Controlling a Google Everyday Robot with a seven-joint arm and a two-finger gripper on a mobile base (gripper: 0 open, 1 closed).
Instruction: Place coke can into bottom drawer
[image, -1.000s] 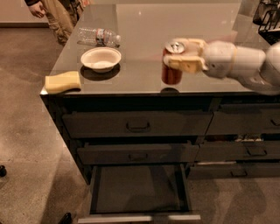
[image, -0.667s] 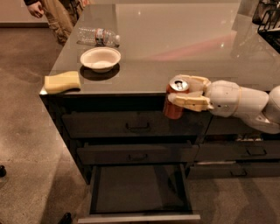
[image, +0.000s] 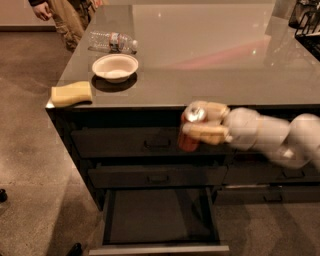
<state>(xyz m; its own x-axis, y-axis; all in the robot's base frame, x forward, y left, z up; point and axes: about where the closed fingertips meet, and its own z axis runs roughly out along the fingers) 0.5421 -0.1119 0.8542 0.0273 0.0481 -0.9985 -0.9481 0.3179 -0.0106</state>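
The red coke can (image: 190, 131) with a silver top is upright in my gripper (image: 201, 122). The tan fingers (image: 205, 133) are shut around the can. The white arm reaches in from the right. The can hangs in front of the top drawer front, off the counter edge and above the bottom drawer (image: 158, 215). The bottom drawer is pulled open, with a flat dark inside and a pale front edge (image: 160, 248).
On the grey counter (image: 210, 55) lie a yellow sponge (image: 71, 93) at the left corner, a white bowl (image: 115, 67) and a clear plastic bottle (image: 112, 42) on its side. A person (image: 65, 12) stands at the back left. Two closed drawer fronts (image: 150, 142) with black handles.
My gripper has carried the can off the counter top, forward and down, to hang in front of the top drawer front. The drawer has stayed open.
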